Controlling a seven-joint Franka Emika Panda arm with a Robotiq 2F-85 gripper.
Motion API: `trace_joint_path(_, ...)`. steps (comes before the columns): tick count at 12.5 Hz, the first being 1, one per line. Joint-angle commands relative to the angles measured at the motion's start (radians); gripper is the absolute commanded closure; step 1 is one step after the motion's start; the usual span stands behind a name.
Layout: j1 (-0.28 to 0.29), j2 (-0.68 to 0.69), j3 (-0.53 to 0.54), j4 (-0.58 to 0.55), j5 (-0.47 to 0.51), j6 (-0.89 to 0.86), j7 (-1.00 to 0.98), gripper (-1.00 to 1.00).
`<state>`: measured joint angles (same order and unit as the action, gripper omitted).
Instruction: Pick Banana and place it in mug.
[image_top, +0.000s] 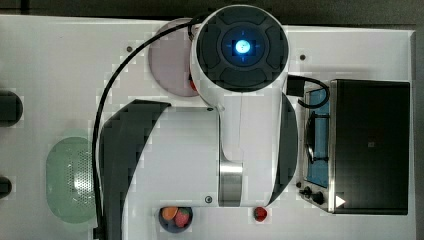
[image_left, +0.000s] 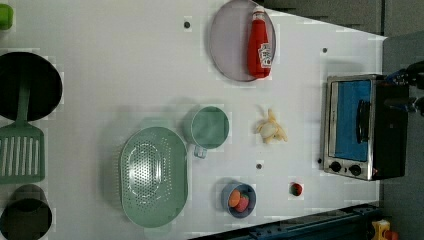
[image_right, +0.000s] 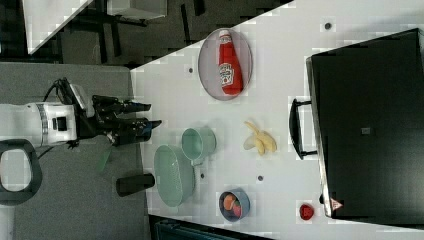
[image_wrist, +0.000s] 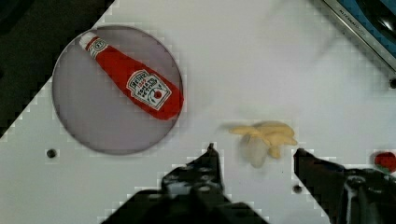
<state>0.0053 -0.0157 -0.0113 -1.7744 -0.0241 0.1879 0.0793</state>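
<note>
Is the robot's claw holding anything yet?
No. The gripper is open and empty; the banana lies loose on the table.

A white surface (image_left: 125, 75) carries everything here. In the left view, a round grey plate (image_left: 227, 45) sits near the top edge with a red ketchup bottle (image_left: 259, 42) lying on it. The peeled banana (image_left: 270, 128) lies on the bare surface between the pale green mug (image_left: 209, 127) and the toaster oven (image_left: 357, 125). Just beside the mug, on the left view's left, rests the oval green perforated basket (image_left: 154, 175). Below the mug is a small blue bowl (image_left: 239, 199) of fruit, and a strawberry (image_left: 296, 189) sits alone near the oven. A green spatula (image_left: 21, 150) and a black pan (image_left: 27, 85) lie at the left view's left edge.
</note>
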Motion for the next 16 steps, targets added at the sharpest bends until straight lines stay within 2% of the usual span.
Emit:
trace_joint_path(1, -0.019, -0.223, -0.038, -0.015, 0.038, -0.225, -0.031, -0.48)
trace_joint_path(3, -0.019, -0.218, -0.038, -0.032, 0.038, -0.223, -0.031, -0.91)
trace_joint_path(4, -0.019, -0.211, -0.038, -0.053, 0.038, -0.221, -0.032, -1.0)
trace_joint_path(9, -0.019, -0.131, -0.037, -0.246, 0.038, -0.01, -0.032, -1.0)
trace_joint_path(16, -0.019, -0.01, -0.036, -0.531, 0.037, 0.439, -0.032, -1.0)
